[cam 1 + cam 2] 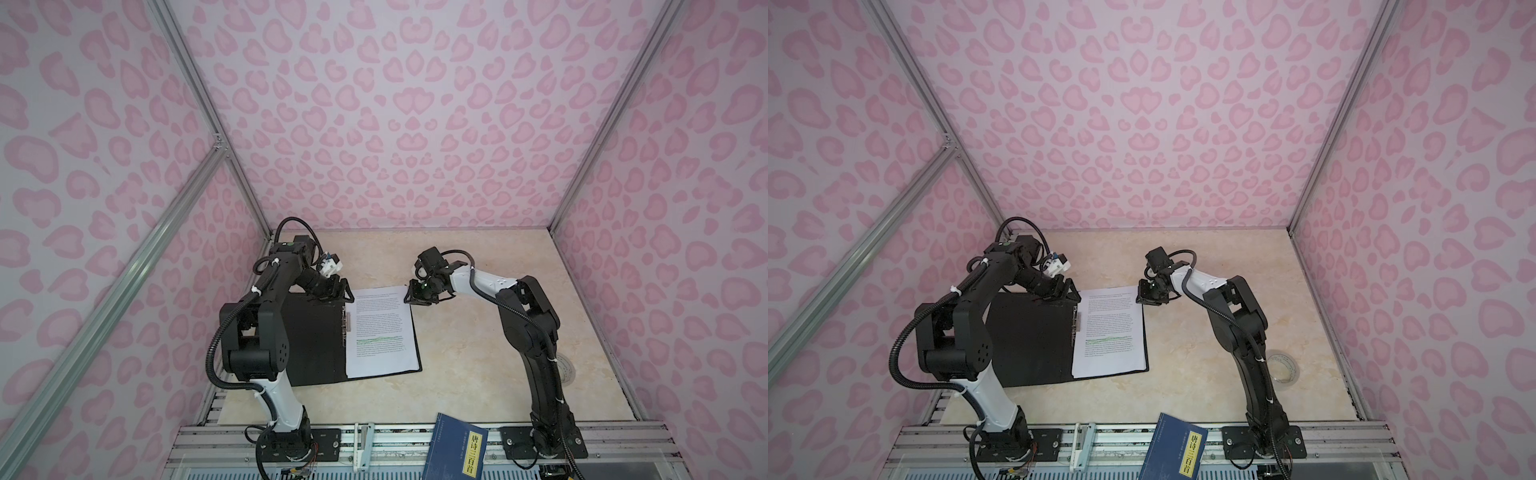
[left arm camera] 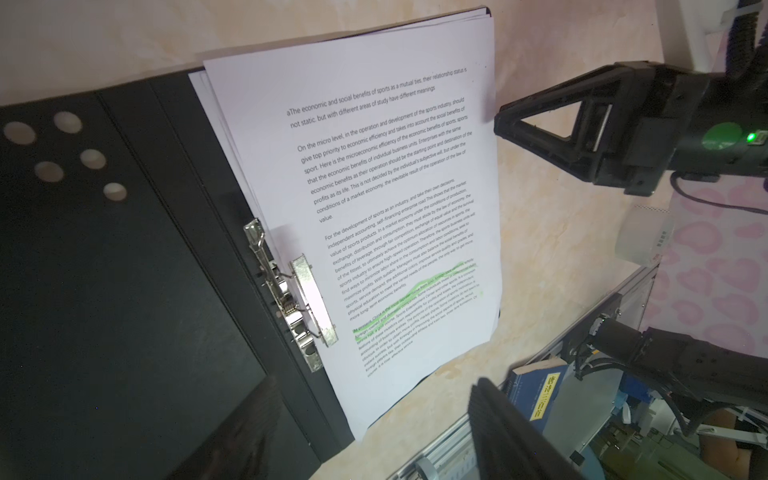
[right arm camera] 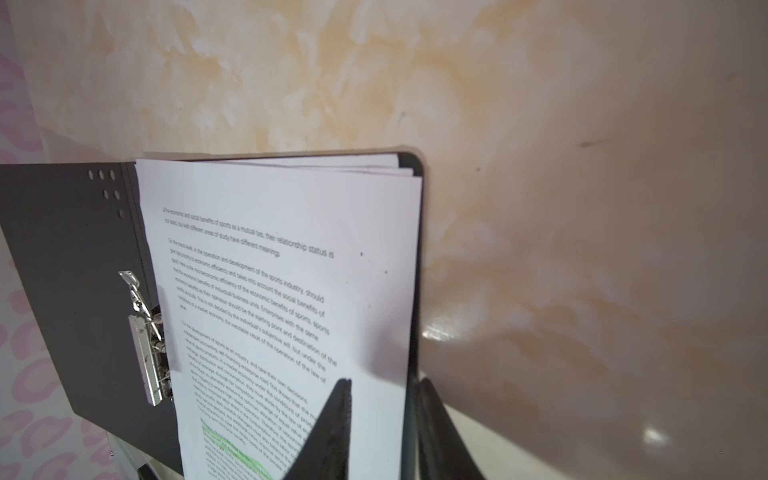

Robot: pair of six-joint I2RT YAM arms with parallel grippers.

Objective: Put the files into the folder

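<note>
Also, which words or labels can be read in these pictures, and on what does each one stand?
"aThe economic and social benefits of sports as a mutual ties": opens the top sheet.
"On the micro level": starts its second paragraph.
"唐诗三百首": yellow label on the blue book.
The sheet's lowest lines, by the green highlighting: too small to read.

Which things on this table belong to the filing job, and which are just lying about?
Job in hand:
- files, stacked on the open folder's right half
- folder

Lying about:
- blue book, at the front edge
- clear tape roll
</note>
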